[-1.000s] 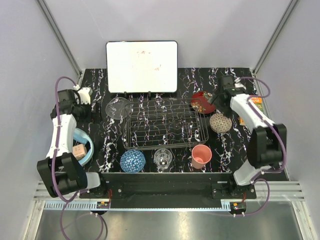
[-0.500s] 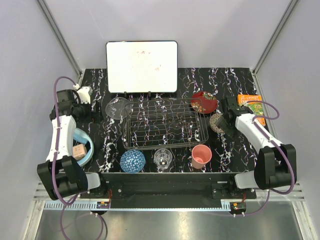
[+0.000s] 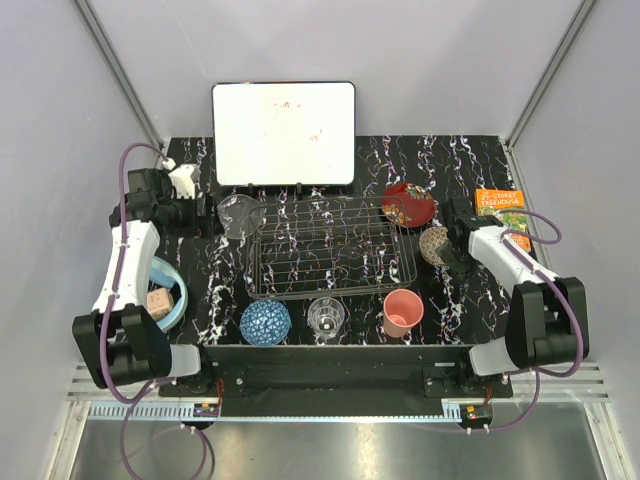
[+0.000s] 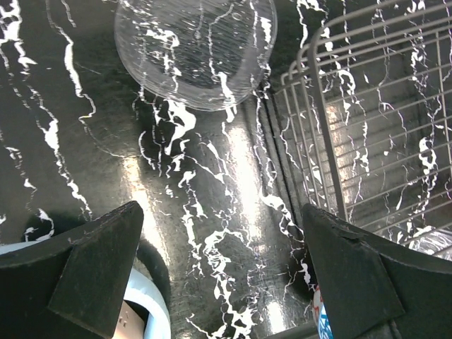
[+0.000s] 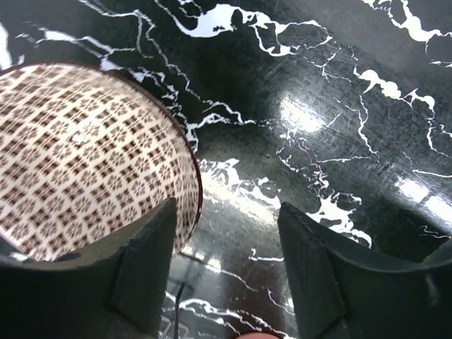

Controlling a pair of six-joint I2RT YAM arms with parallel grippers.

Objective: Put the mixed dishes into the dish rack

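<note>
Overhead, the dish rack (image 3: pixel 330 250) sits mid-way across the bench (image 3: pixel 460 160). The blue mosaic bowl (image 3: pixel 265 321), clear glass tumbler (image 3: pixel 326 315) and pink plastic cup (image 3: pixel 403 311) line its near side, with the red patterned bowl (image 3: pixel 408 203) at its far right corner. The left wrist camera adds what overhead can't: left jaws wide apart, gripping nothing, clear glass plate (image 4: pixel 195 49) just ahead, rack wire alongside. On the right wrist camera, right jaws are partly open and closing, with the beige netted-pattern bowl (image 5: pixel 85 155) showing its rim just inside the gap.
</note>
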